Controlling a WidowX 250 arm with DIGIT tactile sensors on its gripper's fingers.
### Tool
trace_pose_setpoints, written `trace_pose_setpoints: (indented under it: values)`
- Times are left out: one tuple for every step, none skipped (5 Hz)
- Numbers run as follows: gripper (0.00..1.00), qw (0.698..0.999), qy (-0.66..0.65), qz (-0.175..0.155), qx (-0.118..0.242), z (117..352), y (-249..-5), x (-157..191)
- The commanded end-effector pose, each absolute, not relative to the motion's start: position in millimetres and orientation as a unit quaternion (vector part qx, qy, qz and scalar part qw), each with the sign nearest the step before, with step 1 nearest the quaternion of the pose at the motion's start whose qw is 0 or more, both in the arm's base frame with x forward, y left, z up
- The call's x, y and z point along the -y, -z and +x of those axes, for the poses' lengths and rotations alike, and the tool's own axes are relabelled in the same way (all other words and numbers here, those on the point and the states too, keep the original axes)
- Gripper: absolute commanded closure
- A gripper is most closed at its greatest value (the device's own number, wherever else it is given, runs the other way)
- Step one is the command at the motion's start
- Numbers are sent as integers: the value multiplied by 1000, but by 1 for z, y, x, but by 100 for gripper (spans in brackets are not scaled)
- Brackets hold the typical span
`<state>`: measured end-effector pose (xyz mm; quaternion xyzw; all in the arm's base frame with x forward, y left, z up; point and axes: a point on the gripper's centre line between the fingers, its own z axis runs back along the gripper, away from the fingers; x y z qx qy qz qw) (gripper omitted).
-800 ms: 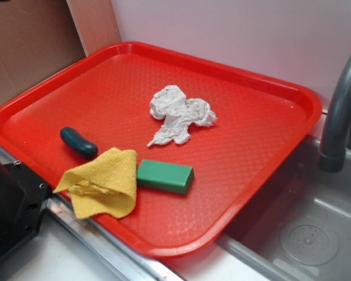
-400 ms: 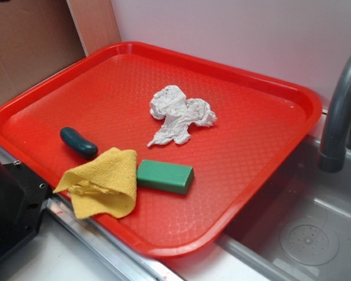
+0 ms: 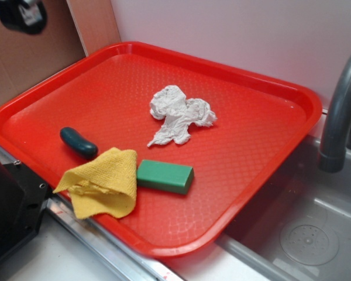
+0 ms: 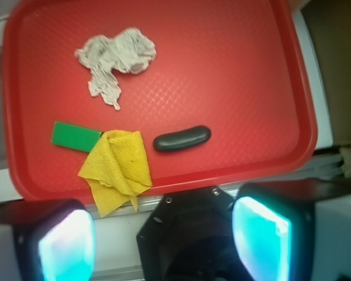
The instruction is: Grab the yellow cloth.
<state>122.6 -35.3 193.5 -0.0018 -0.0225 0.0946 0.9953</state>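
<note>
The yellow cloth (image 3: 102, 181) lies crumpled at the near left edge of the red tray (image 3: 263, 88), one corner hanging over the rim. From the wrist view the yellow cloth (image 4: 117, 168) sits at the tray's (image 4: 251, 70) lower edge, between a green block and a dark capsule. My gripper (image 4: 164, 243) hovers high above the counter and the black robot base, well short of the cloth. Its two fingers stand wide apart with nothing between them. In the exterior view only a dark part of the gripper (image 3: 20, 14) shows at the top left corner.
A green block (image 3: 165, 176) touches the cloth's right side. A dark green capsule (image 3: 78, 142) lies just behind the cloth. A crumpled white tissue (image 3: 179, 114) rests mid-tray. The black robot base (image 3: 11, 205) stands at the left; a sink (image 3: 304, 228) and grey faucet (image 3: 342, 111) are at the right.
The gripper has come into the exterior view at the top left corner. The cloth and the other things on the tray have not moved.
</note>
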Motion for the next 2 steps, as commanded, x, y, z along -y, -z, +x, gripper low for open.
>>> trace_pose_setpoints:
  values:
    - [0,994,-99,-38,26,133,-148,61]
    - [0,995,-88,-48,16,129,-122,66]
